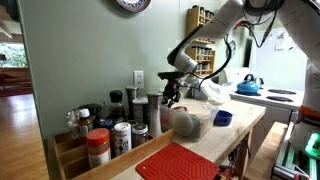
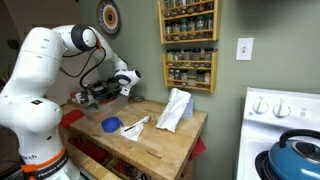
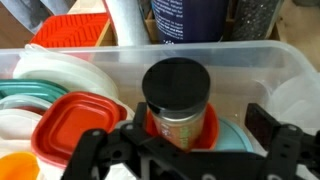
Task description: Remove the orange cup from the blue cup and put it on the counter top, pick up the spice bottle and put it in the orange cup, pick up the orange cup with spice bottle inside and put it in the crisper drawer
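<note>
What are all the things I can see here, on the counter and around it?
spice bottle: one, black cap, standing in the orange cup
orange cup: one, red-orange, in the clear tub
clear tub: one, see-through, on the counter top, holding lids
blue cup: one, blue, on the counter beside the tub
counter top: one, pale wood
red mat: one, ribbed, at the counter's end
spice jars: several, mixed caps, by the wall
white bag: one, on the counter
kettle: one, blue, on the stove
spice racks: two, wooden, on the wall
arm: one, white
gripper: one, black, open over the tub
</note>
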`<state>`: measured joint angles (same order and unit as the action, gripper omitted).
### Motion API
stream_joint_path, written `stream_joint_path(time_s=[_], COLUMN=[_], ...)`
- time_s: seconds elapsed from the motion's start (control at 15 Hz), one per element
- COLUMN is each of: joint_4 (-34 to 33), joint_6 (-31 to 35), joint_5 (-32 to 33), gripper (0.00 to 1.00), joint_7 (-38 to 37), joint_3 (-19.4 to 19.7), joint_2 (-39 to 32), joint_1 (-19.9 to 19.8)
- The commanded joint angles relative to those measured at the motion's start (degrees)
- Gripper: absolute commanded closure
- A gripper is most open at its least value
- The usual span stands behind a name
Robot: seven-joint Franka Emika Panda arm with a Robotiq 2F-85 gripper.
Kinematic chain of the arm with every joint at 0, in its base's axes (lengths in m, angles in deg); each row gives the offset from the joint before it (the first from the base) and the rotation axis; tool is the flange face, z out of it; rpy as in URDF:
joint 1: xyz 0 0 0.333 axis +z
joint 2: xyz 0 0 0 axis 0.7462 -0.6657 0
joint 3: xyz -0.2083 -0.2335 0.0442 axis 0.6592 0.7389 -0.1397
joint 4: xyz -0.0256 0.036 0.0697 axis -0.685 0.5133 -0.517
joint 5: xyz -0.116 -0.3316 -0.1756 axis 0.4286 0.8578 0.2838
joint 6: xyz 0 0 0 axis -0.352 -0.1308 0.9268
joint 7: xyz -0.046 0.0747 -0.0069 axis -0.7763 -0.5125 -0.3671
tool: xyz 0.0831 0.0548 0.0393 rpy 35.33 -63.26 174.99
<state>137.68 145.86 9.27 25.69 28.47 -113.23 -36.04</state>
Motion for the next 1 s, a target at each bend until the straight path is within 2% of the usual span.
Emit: stream_joint_path(time_s=[0.0,0.33,0.53,0.93], joint_4=[2.74,5.31,7.46,14.62], joint_6=[0.93,2.02,-0.97,-0.67], joint_5=[2.10,10.08,20.12,36.02], gripper=[0.00,0.00,0.00,0.00], joint_7=[0.06,1.13,2.41,8.28], joint_3=[0.57,1.81,2.17,1.15], joint_2=[4.92,12.39,17.76,28.17], joint_1=[-0.87,-1.03,-1.71,-3.35])
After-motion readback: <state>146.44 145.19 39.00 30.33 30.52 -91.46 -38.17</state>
